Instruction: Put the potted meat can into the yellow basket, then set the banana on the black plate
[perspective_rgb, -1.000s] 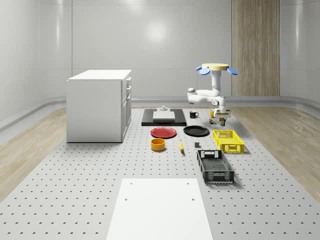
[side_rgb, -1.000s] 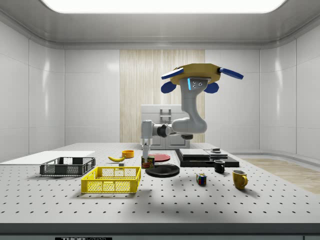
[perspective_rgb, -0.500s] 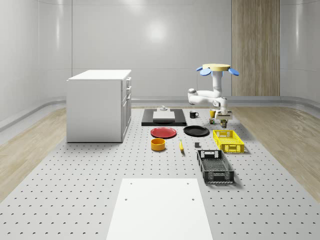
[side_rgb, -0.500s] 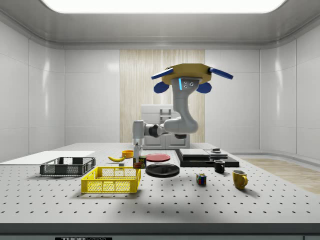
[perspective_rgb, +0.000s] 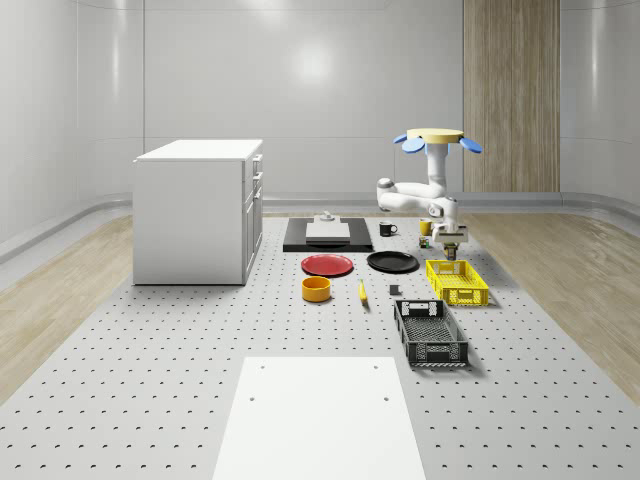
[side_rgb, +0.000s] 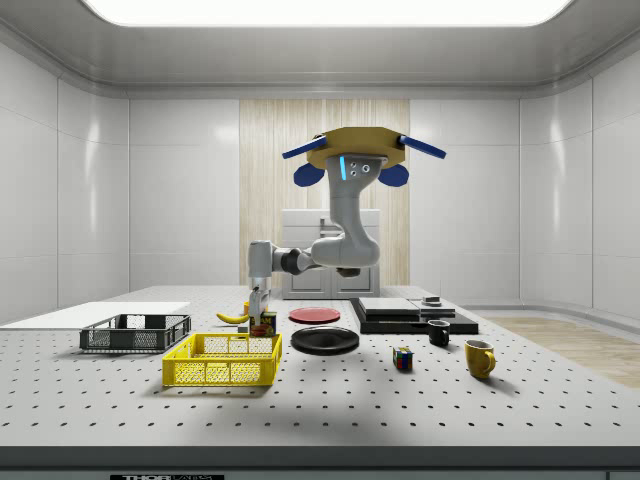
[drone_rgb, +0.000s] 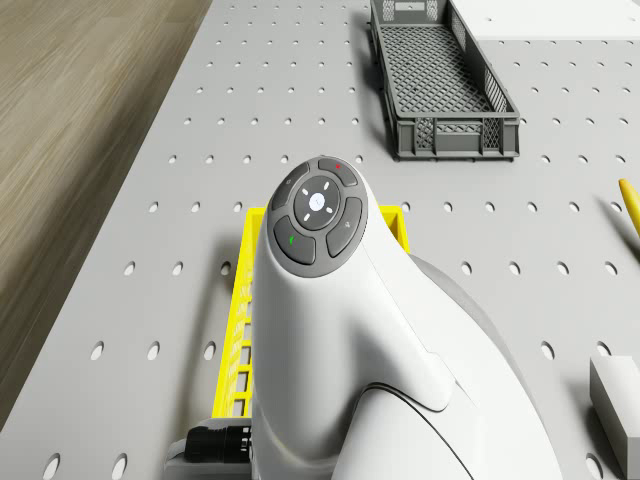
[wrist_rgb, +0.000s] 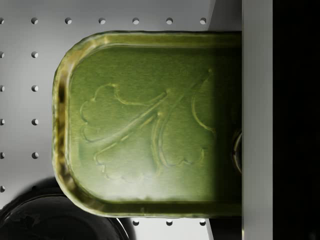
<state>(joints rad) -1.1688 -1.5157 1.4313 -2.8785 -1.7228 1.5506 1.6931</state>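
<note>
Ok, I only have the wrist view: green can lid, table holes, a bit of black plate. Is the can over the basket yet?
Observer: In the side view the gripper holds the can at the basket's end nearest the plate, about rim height. I can't tell if it's inside the rim.
Operator: Where's the drone?
Observer: The drone hovers high above the table, its arm reaching down to the can.
Operator: And the banana?
Observer: The banana lies on the table beyond the basket.

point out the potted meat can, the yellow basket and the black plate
potted meat can (wrist_rgb: 150, 125): wrist view, middle of its embossed green top
yellow basket (side_rgb: 222, 372): side view, near mesh wall
black plate (perspective_rgb: 392, 262): whole-scene view, middle of its dark face
</note>
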